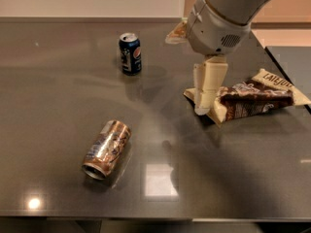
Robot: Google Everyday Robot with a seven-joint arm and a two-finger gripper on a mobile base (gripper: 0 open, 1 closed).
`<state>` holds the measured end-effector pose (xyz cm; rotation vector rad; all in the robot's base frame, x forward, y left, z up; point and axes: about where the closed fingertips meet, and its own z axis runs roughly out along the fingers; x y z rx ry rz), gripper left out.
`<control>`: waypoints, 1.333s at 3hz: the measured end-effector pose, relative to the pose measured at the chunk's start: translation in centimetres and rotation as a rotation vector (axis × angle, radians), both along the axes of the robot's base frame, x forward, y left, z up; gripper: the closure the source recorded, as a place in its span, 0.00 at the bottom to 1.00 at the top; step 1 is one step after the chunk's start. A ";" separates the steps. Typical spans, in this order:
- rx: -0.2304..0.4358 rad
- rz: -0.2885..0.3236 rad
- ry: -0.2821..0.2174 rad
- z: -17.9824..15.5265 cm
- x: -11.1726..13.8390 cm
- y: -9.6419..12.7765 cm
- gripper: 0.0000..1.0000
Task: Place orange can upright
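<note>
The orange can (107, 148) lies on its side on the dark table (58, 106), front left, its open end toward the front left edge. My gripper (203, 108) hangs from the arm at the upper right, above the table and in front of the snack bag, well to the right of the can and holding nothing.
A dark blue Pepsi can (130, 53) stands upright at the back centre. A brown and cream snack bag (252, 100) lies at the right, partly behind the gripper. The table's front edge (146, 218) runs along the bottom; a second surface (291, 62) adjoins at the far right.
</note>
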<state>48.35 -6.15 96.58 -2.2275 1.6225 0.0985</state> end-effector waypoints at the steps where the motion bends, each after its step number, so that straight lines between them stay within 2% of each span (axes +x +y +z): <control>1: 0.013 0.173 0.024 -0.9 -0.6 4.1 0.00; 3: -0.028 0.515 0.025 -3.1 -3.7 10.3 0.00; 4: -0.071 0.666 0.019 -4.6 -5.0 12.5 0.00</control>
